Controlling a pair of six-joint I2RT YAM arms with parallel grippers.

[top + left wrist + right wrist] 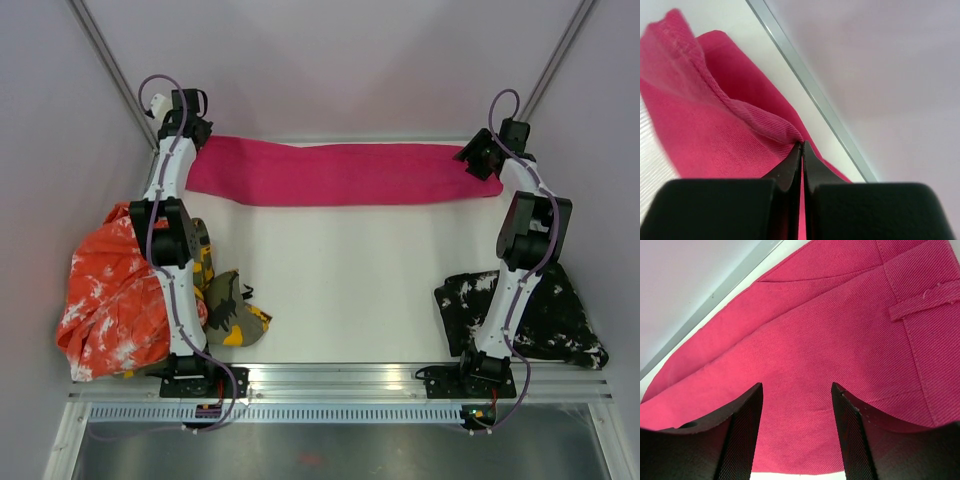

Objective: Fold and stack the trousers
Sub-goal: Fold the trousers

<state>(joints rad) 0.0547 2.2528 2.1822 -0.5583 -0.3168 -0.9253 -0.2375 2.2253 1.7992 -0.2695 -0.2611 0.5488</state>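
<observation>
The magenta-pink trousers (340,172) lie folded in a long strip along the far edge of the white table. My left gripper (195,135) is at their left end; in the left wrist view it (802,144) is shut on a pinched ridge of the pink hem (705,135). My right gripper (478,160) hangs over the right, waistband end. In the right wrist view it (796,386) stands open just above the pink cloth (840,315), a belt loop to its right, with nothing between its fingers.
Orange-white mottled trousers (115,290) lie heaped at the left, with camouflage ones (232,310) beside the left arm. Black trousers with white splatters (560,315) lie by the right arm's base. A metal rail (330,141) and pale walls bound the table's back.
</observation>
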